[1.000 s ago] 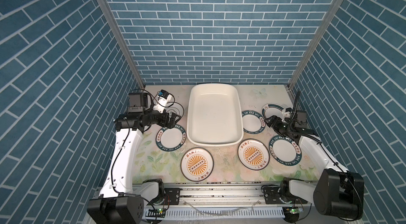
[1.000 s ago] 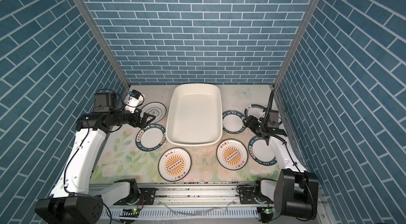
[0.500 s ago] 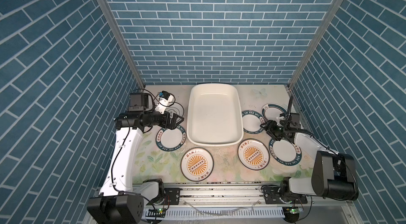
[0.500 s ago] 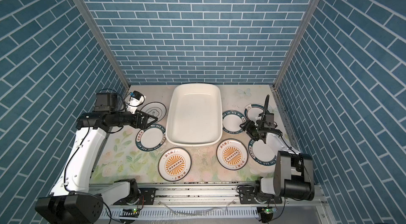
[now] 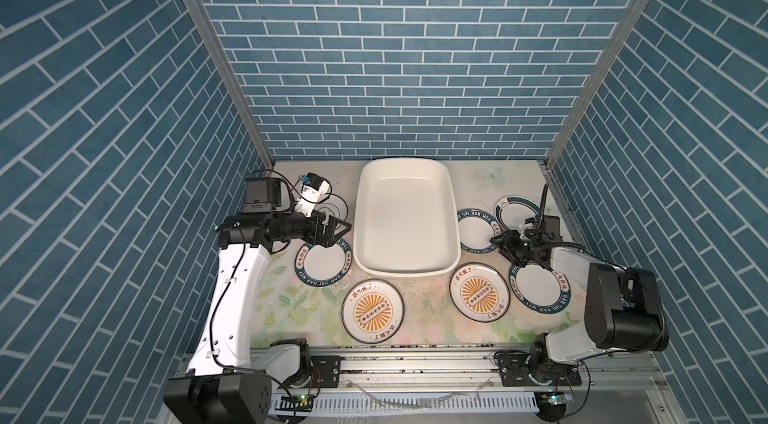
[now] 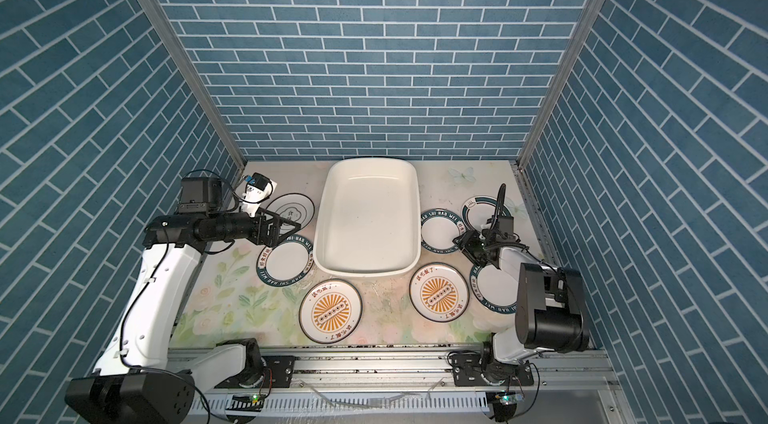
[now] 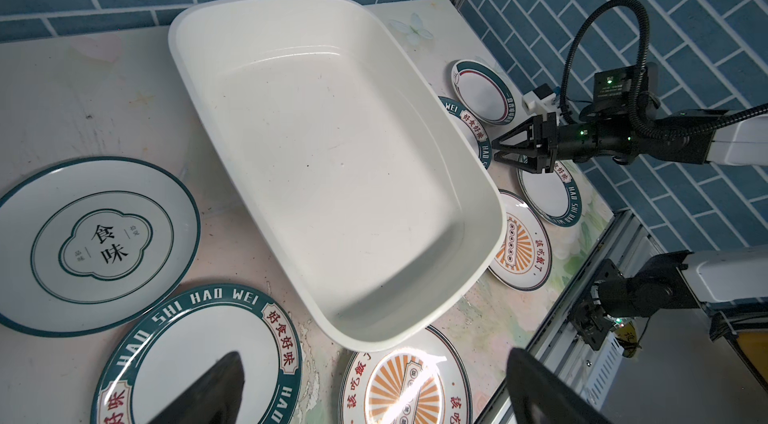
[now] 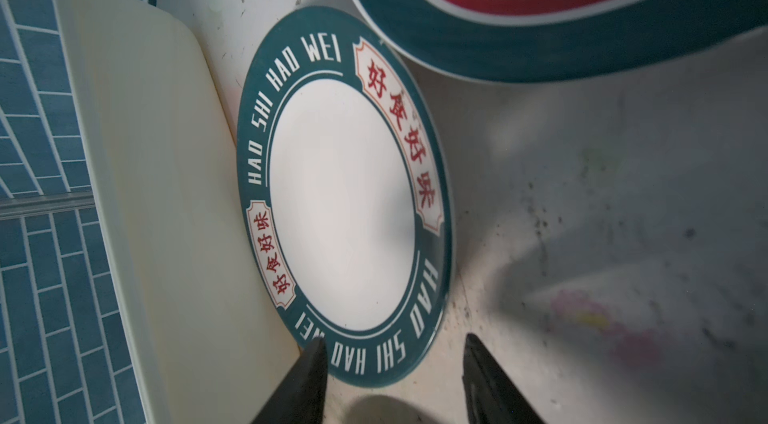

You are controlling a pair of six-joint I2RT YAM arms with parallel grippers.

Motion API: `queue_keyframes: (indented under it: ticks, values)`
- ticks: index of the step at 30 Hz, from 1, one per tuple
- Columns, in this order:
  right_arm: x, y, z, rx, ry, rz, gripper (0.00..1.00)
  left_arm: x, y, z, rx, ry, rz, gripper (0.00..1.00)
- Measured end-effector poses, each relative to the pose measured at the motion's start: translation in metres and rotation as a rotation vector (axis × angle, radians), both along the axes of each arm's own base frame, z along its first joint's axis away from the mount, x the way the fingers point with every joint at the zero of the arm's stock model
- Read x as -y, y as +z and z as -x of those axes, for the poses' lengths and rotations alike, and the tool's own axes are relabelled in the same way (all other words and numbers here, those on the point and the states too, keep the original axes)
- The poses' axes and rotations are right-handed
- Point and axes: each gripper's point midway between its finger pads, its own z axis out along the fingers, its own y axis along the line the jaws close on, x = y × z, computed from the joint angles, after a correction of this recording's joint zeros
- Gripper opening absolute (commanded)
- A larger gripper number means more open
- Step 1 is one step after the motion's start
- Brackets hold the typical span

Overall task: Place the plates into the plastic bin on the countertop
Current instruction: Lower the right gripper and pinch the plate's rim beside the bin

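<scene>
Seven plates (image 5: 324, 264) beside one plastic bin (image 5: 405, 273): three read "HAO SHI HAO WEI", one "食味", two show sunbursts. Left gripper (image 7: 374, 359) and right gripper (image 7: 497, 148) gape, holding nothing.

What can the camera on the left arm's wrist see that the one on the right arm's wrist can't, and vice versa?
Only the left wrist view: the plastic bin's bare inside, the ringed plate with black characters, the two sunburst plates, and the right pincer seen from outside. Only the right wrist view: the lettered plate beside the bin with its full rim, the near edge between that pincer's open fingertips. Both: the bin, that lettered plate, the red-ringed plate.
</scene>
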Motion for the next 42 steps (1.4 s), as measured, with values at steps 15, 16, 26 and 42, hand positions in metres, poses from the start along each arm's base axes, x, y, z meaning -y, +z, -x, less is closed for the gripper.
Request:
queue_keyframes:
  ticks: [15,16,26,42]
  values:
    - [-0.001,-0.012,-0.02,0.019,-0.039,-0.048,0.46,0.003,-0.001,0.001,0.0,-0.004,0.026,1.0]
    - [-0.001,-0.013,-0.022,0.021,-0.046,-0.054,0.44,0.003,-0.002,0.001,-0.001,-0.004,0.027,1.0]
    - [-0.001,-0.016,-0.031,0.041,-0.081,-0.092,0.33,0.004,-0.002,0.003,0.005,-0.003,0.031,1.0]
    - [-0.002,-0.02,-0.027,0.038,-0.089,-0.1,0.22,0.004,0.0,0.008,0.019,-0.004,0.035,1.0]
